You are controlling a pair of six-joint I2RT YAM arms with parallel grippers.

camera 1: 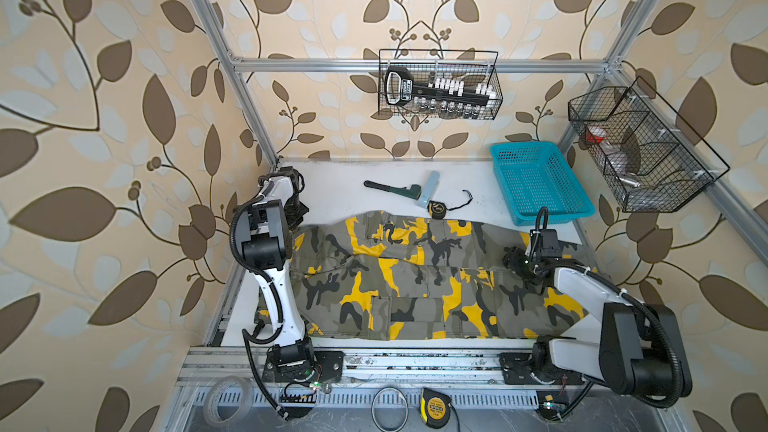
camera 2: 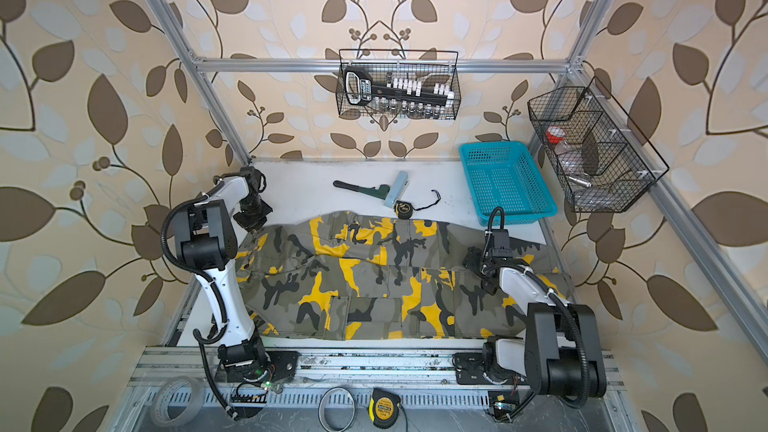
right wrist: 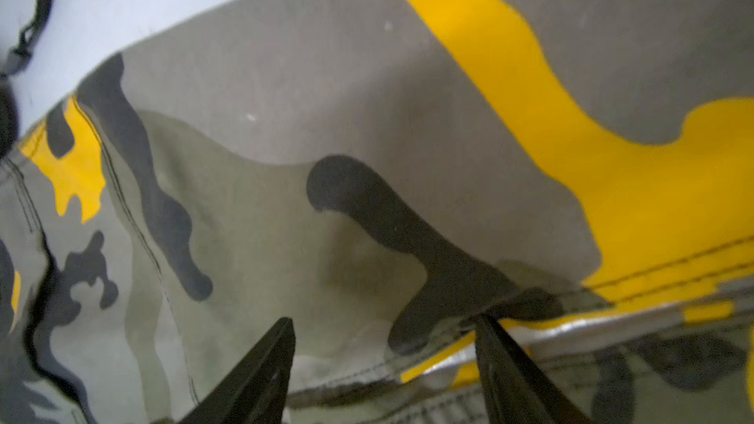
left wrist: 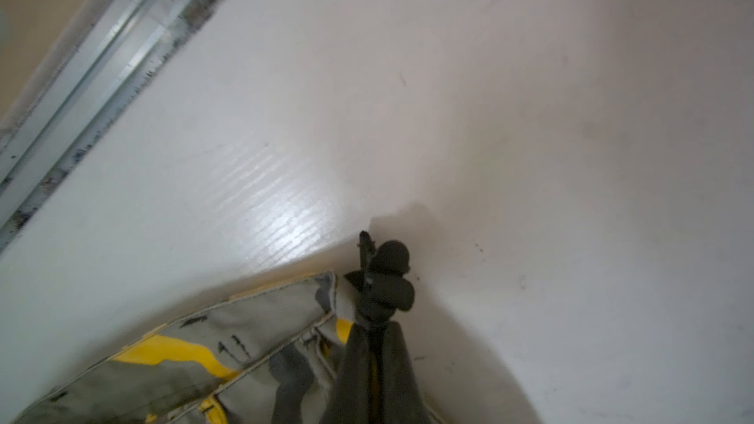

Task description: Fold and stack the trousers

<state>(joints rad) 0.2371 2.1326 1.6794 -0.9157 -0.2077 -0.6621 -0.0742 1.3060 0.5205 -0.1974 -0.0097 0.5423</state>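
The camouflage trousers (camera 1: 415, 276) (camera 2: 374, 280) lie spread flat across the white table, in olive-grey, black and yellow. My left gripper (camera 1: 297, 220) (camera 2: 251, 222) is at their far left corner. In the left wrist view that gripper (left wrist: 373, 324) is shut on the trousers' hem (left wrist: 261, 320), and a black cord toggle (left wrist: 389, 275) sticks out past the tips. My right gripper (camera 1: 513, 261) (camera 2: 473, 261) is low over the right part of the trousers. In the right wrist view it (right wrist: 385, 320) stands open, its fingertips (right wrist: 285, 332) close above the cloth (right wrist: 285, 181) by a stitched edge.
A turquoise basket (camera 1: 540, 189) stands at the back right. Behind the trousers lie a pipe wrench (camera 1: 390, 191), a pale blue box (camera 1: 428, 189) and a tape measure (camera 1: 436, 208). Wire baskets (camera 1: 640, 147) hang on the frame. The table's left rail (left wrist: 81, 75) runs close to my left gripper.
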